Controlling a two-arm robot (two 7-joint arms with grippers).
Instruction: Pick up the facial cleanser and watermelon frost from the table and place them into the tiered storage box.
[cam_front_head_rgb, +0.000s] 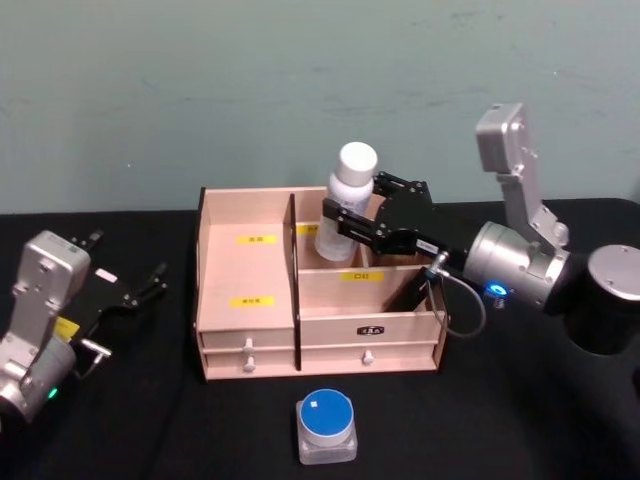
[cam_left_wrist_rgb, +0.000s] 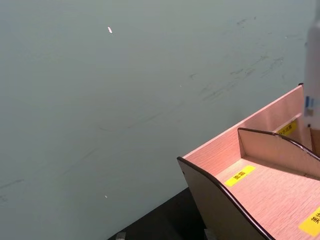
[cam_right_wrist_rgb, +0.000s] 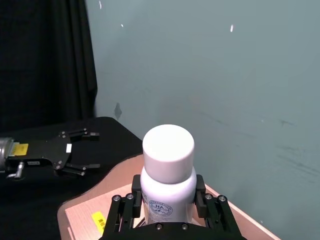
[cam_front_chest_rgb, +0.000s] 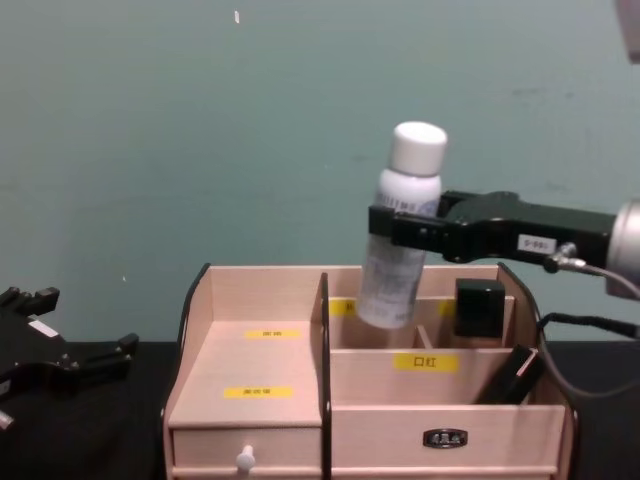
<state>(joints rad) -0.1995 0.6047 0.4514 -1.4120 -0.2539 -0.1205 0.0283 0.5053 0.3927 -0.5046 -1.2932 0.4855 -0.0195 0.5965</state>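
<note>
Over the rear of the box: the facial cleanser (cam_front_head_rgb: 345, 195), a white bottle with a white cap, is held off the worktop (cam_front_head_rgb: 520, 420).
Bottle attitude: tilted, cap leaning toward the robot's right. The chest view gives this side-on (cam_front_chest_rgb: 402, 235).
Bottle base: below the rear rim of the tiered storage box (cam_front_chest_rgb: 260, 350), in the back compartment just right of the tall divider (cam_front_chest_rgb: 324, 340). Contact with the floor of that compartment cannot be told.
Right gripper (cam_front_head_rgb: 338, 222): reaches in from the right, jaws closed on the bottle's body below the shoulder. The right wrist view shows one finger on each side of the bottle (cam_right_wrist_rgb: 167, 170), with the cap uppermost.
Watermelon frost (cam_front_head_rgb: 327, 425): a clear square pot with a round blue lid. The head view places it on the worktop, just in front of the box and apart from it.
Box contents: the chest view shows a black block (cam_front_chest_rgb: 480, 305) in the rear right compartment and a dark slanted item (cam_front_chest_rgb: 512, 375) leaning in the compartment in front of it.
Box front: yellow labels (cam_front_head_rgb: 252, 301) on the steps, white-knobbed drawers (cam_front_head_rgb: 248, 352) along the base.
Left gripper (cam_front_head_rgb: 120, 262): low over the worktop, well to the left of the box, jaws spread wide and holding nothing. The right wrist view shows it farther off (cam_right_wrist_rgb: 92, 150).
Left wrist view: the box's curved dark-edged side (cam_left_wrist_rgb: 220, 200), the green wall (cam_left_wrist_rgb: 125, 100) and the bottle's edge (cam_left_wrist_rgb: 313, 75).
</note>
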